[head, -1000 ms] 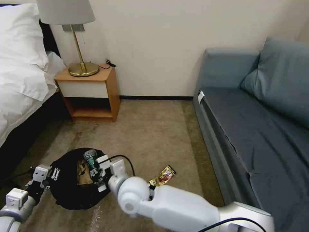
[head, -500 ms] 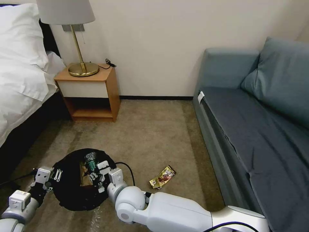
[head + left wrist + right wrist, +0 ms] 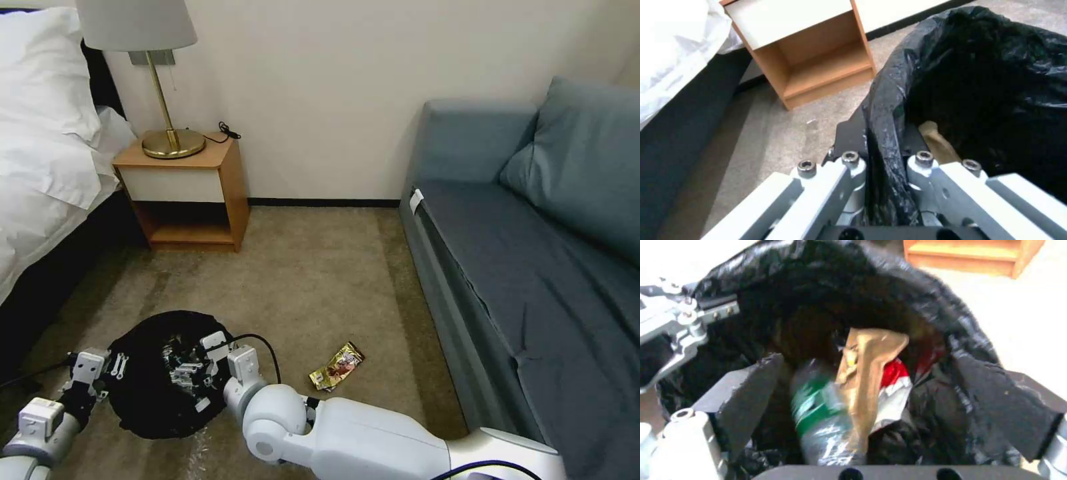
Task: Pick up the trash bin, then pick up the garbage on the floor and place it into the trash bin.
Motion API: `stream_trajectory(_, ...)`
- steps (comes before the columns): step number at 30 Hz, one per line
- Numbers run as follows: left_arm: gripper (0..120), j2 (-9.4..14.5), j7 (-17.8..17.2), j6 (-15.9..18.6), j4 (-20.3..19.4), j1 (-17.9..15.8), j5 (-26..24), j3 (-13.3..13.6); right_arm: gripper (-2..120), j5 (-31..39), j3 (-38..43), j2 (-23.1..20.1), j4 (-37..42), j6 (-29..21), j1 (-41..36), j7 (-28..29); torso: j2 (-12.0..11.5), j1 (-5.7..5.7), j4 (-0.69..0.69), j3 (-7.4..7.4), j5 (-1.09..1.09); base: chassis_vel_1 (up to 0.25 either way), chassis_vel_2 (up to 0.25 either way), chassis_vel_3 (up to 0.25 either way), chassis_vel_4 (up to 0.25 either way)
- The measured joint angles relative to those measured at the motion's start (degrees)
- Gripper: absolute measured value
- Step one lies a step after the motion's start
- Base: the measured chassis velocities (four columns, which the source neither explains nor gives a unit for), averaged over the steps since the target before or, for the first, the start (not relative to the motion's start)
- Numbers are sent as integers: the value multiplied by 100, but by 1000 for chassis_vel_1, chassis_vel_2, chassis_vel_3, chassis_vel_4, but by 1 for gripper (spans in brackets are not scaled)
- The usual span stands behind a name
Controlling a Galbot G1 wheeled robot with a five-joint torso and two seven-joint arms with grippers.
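Observation:
The trash bin, lined with a black bag, is held at the lower left by my left gripper, shut on its rim. My right gripper hangs open in the bin's mouth, its pads spread wide. Below it, inside the bin, lie pieces of garbage: a green-labelled bottle, a crumpled brown paper bag and a red-and-white carton. A gold snack wrapper lies on the carpet to the right of the bin.
A wooden nightstand with a brass lamp stands against the far wall. A bed runs along the left and a blue-grey sofa along the right. Open carpet lies between them.
My right gripper held the bottle over the bin, then dipped into its mouth and opened. The bottle has dropped inside. The left gripper keeps its hold on the rim.

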Motion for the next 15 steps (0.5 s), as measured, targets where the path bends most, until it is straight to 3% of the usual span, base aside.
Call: stream_trajectory(15,6,88,73,-166,6,170,-46,-143,100,-212,773,-455,-833,-60,-7,-5,0,0,0,0,0,0,0,0,0)
